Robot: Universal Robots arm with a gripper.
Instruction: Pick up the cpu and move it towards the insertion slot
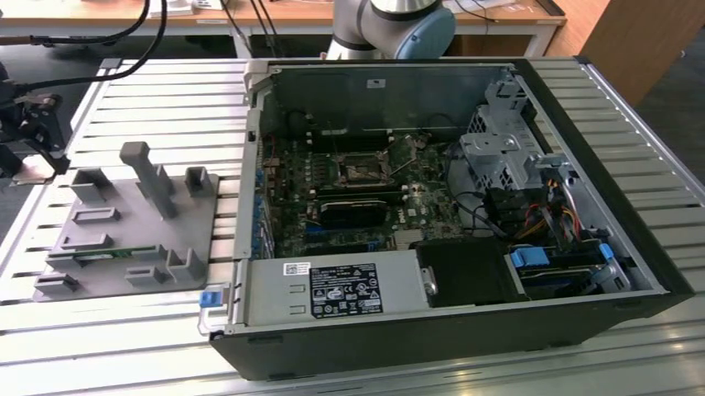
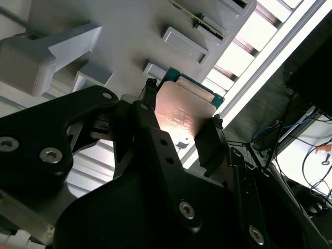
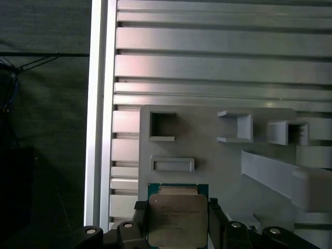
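One slatted counter point(image 1: 144, 91) carries everything you are working with. The biggest thing on it is the open case point(image 1: 617, 247), towards the exterior view's right. The gray tray point(image 1: 121, 239) lies just beside the case, on the exterior view's left.

The gripper point(image 3: 177, 222) hangs over the near edge of that tray in the first wrist view. Its fingers point(image 3: 215, 220) are closed on the cpu point(image 3: 177, 218), one on each of two opposite edges, and the shiny lid faces the camera. The second wrist view shows the same pinch: the cpu point(image 2: 184, 111) sits between the two black tips with the tray's raised pockets behind it. You cannot tell from these views whether the chip has come clear of the tray.

The slot point(image 1: 361, 171) sits on the green board deep inside the case, well apart from the tray and from the chip.

As for handling, reckon the cpu light, thin and quite stiff. Its metal lid looks smooth, so a loose grip would likely let it slide or tilt. The underside is probably the delicate face, so the green rim edges, where you hold it now, look like the right place. A modest squeeze should be enough.
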